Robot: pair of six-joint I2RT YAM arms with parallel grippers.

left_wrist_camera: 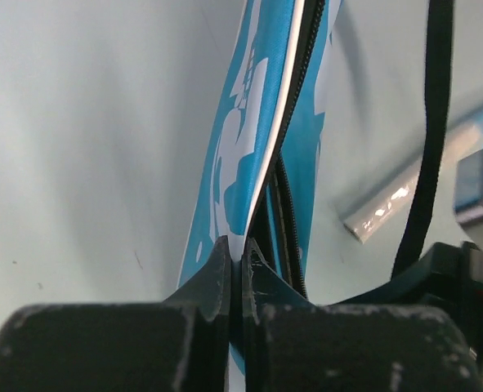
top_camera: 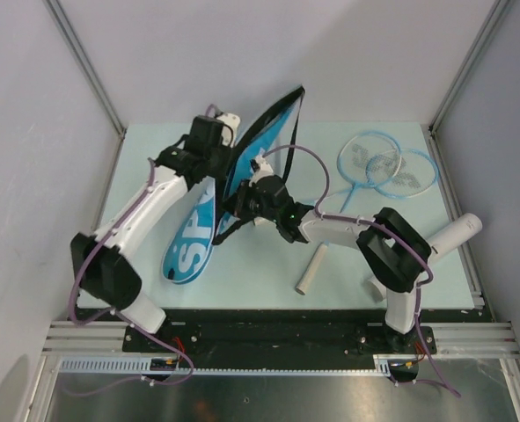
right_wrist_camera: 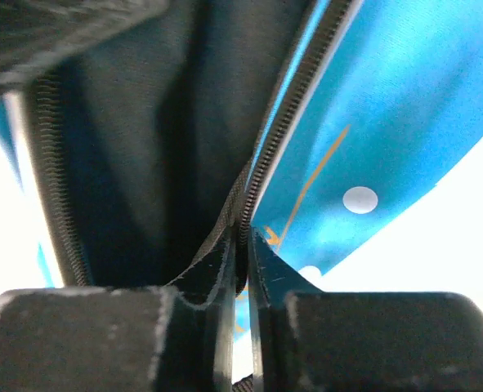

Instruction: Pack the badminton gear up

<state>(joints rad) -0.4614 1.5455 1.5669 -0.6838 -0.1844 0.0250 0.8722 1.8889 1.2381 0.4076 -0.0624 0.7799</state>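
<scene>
Top external view showed the blue racket cover (top_camera: 189, 251) held open at the middle of the bench (top_camera: 251, 286), with the left gripper (left_wrist_camera: 237, 260) and right gripper (right_wrist_camera: 243, 255) each clamped on a zip edge (the fabric was probably limp and light, best gripped at that stiffer seam). The rackets (top_camera: 387, 164) lay near the far right corner.

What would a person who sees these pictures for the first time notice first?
The blue racket cover draws the eye: it is held up over the middle of the table, with the left fingers and the right fingers each pinching an edge beside its open zipper. Two blue-framed rackets lie overlapped at the far right.
</scene>
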